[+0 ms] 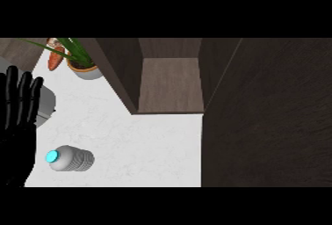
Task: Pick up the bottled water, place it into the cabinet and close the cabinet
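Note:
The bottled water (71,159) stands upright on the white counter (149,145) at the lower left, a ribbed clear bottle with its bright blue cap on top. My left hand (18,114) stands at the left edge with straight fingers pointing up, just left of the bottle and apart from it. The cabinet (170,83) is open at the top centre, showing a bare wooden shelf inside. Its dark door (266,114) swings out and fills the right side. My right hand does not show.
A potted plant (83,66) with long green leaves stands at the back left beside the cabinet's left wall. A carrot (55,57) lies next to it. A grey round object (45,105) sits partly behind my left hand.

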### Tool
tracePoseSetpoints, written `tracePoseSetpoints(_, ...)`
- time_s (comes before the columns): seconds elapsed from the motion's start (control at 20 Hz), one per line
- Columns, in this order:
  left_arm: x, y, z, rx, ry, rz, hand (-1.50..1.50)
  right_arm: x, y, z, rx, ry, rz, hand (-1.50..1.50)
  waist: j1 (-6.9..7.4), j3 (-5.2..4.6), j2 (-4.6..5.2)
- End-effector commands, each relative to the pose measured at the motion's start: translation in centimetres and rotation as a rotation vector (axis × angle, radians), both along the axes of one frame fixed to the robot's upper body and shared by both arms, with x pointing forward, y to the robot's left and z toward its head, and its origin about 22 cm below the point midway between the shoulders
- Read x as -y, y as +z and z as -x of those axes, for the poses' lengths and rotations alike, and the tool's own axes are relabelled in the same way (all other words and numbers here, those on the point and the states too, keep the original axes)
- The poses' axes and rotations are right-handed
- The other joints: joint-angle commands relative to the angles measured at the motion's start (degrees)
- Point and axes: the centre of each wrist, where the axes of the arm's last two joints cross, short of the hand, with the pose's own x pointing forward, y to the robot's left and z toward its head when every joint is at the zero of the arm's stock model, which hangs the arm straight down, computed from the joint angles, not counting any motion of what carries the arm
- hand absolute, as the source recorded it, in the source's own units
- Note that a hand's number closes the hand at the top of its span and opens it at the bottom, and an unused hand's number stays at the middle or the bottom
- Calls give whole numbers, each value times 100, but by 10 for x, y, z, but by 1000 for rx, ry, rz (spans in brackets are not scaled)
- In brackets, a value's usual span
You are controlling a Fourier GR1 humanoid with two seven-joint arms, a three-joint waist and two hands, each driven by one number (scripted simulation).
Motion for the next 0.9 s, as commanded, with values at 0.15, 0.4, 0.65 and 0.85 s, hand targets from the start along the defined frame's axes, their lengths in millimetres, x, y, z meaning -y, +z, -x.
tracePoseSetpoints(0.15, -7, -8, 30, -9, 267, 18, -150, -7, 16, 21, 46, 49, -12, -150, 101, -18, -100)
tracePoseSetpoints(0.4, -26, -7, 64, -133, 475, 285, -150, -23, 7, 38, -34, 275, -81, -150, 236, -22, -139)
tracePoseSetpoints(0.65, 0, 9, 97, -124, 529, 309, -150, -38, 24, 78, -53, 307, -112, -150, 88, -18, -117)
tracePoseSetpoints(0.85, 11, 39, 124, -141, 532, 344, -150, -41, 38, 89, -43, 324, -97, -150, 75, -12, -101)
